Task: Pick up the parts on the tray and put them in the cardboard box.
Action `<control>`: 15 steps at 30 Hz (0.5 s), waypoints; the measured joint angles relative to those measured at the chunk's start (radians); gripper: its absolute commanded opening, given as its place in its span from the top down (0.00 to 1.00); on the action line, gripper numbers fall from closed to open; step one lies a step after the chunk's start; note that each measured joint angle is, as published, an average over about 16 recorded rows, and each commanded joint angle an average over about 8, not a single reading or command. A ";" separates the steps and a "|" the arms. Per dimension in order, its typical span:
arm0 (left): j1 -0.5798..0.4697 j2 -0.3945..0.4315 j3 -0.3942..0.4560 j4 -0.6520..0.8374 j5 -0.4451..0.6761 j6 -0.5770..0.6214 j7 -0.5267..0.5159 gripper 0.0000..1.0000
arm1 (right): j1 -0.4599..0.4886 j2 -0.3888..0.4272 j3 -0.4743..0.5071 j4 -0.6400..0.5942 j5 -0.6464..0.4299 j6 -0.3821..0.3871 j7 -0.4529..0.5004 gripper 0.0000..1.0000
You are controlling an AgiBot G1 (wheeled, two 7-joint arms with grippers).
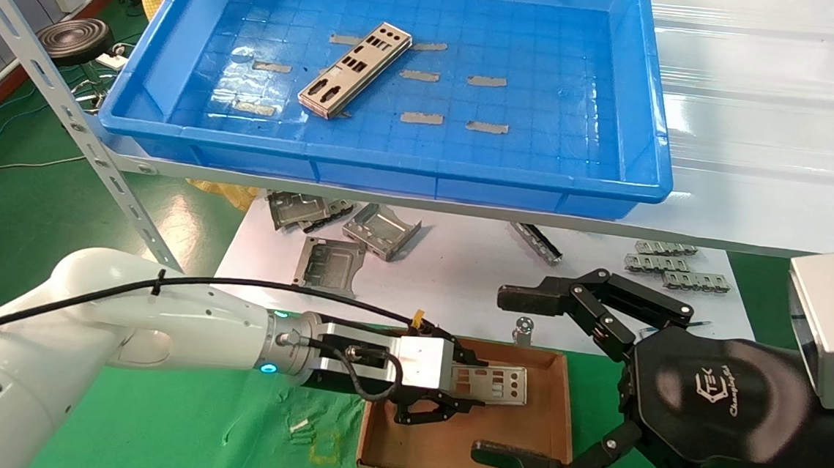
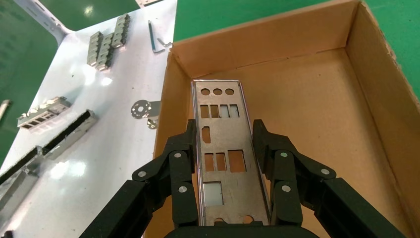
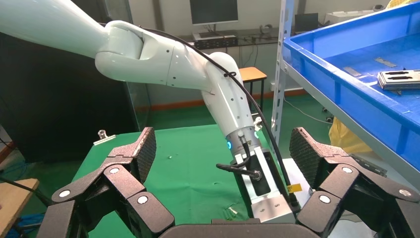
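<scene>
A punched silver-grey part [image 1: 494,385] [image 2: 223,148] hangs flat just above the floor of the brown cardboard box [image 1: 446,442] [image 2: 307,114], near its far wall. My left gripper [image 1: 476,381] [image 2: 225,130] is shut on the part's long edges. Another part [image 1: 355,70] [image 3: 398,79] lies at an angle in the left half of the blue tray [image 1: 392,162] [image 3: 346,74] on the shelf. My right gripper [image 1: 510,377] [image 3: 224,146] hangs wide open and empty at the box's right side, facing the left arm.
Grey tape strips [image 1: 421,75] dot the tray floor. Bent grey brackets [image 1: 380,230] and small clip pieces [image 1: 671,266] lie on the white sheet beyond the box. A slanted shelf post [image 1: 67,99] stands at the left. Green cloth covers the table.
</scene>
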State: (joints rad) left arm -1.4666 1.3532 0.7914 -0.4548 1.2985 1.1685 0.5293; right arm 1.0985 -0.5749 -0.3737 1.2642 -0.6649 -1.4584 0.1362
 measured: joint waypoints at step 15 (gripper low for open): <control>-0.013 0.003 0.054 0.050 -0.093 -0.005 0.030 0.00 | 0.000 0.000 0.000 0.000 0.000 0.000 0.000 0.00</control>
State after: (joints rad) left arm -1.4797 1.3560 0.8456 -0.4043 1.2052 1.1638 0.5598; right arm 1.0986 -0.5748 -0.3738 1.2642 -0.6648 -1.4583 0.1362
